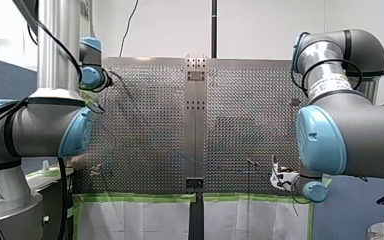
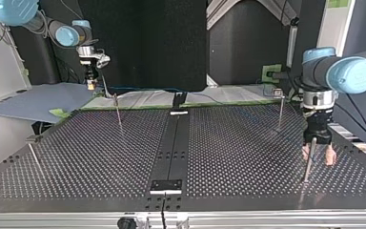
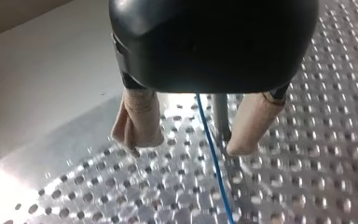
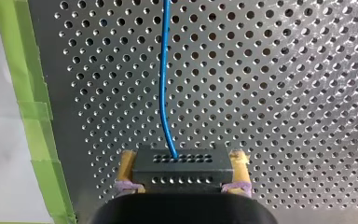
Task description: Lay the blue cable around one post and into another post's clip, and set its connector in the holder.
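Note:
A thin blue cable (image 4: pixel 164 79) runs from a black connector block (image 4: pixel 177 164) out over the perforated table. My right gripper (image 4: pixel 182 183) is shut on that connector, its pads on the block's two ends; in the top view it (image 2: pixel 90 84) hangs at the far left edge of the table. My left gripper (image 3: pixel 189 140) is open, with beige pads, low over the table. The cable (image 3: pixel 210 149) passes between its fingers, and a thin metal post (image 3: pixel 221 116) stands just beyond them, close to one pad. In the top view this gripper (image 2: pixel 318 156) is just behind the post (image 2: pixel 310 160) at the right.
Other thin posts stand at the top view's left (image 2: pixel 118 112), far right (image 2: pixel 280 110) and near left (image 2: pixel 33 153). A dark centre rail (image 2: pixel 174 143) carries a black block (image 2: pixel 167 186) near the camera. Green tape (image 4: pixel 30 116) lines the table edge beside my right gripper.

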`<action>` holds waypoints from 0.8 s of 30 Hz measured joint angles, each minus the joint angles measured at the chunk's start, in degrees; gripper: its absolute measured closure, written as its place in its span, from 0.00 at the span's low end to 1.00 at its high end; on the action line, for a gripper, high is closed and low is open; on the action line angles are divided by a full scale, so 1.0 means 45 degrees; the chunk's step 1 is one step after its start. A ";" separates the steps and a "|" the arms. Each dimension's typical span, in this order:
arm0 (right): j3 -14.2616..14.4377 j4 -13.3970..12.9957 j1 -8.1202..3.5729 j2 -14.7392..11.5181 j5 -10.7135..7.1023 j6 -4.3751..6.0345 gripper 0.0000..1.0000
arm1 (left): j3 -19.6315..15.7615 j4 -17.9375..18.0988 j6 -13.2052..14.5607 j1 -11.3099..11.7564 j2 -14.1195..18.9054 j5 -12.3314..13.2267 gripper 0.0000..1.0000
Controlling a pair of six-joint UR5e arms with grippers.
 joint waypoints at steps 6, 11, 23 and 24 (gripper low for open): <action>0.0000 0.0008 0.0004 0.0001 0.0000 0.0042 1.00 | -0.0559 -0.0227 -0.0749 0.0025 0.0737 -0.0053 0.00; -0.0002 0.0025 0.0009 0.0000 0.0001 0.0052 1.00 | -0.1166 -0.0178 -0.1299 0.0027 0.1225 -0.0065 0.00; 0.0000 0.0113 0.0057 -0.0009 0.0009 0.0100 1.00 | -0.1889 -0.1514 -0.0149 0.0491 0.2650 -0.1342 0.00; -0.0001 0.0119 0.0058 -0.0010 0.0011 0.0111 1.00 | -0.1825 -0.1633 -0.0025 0.0523 0.2775 -0.1464 0.00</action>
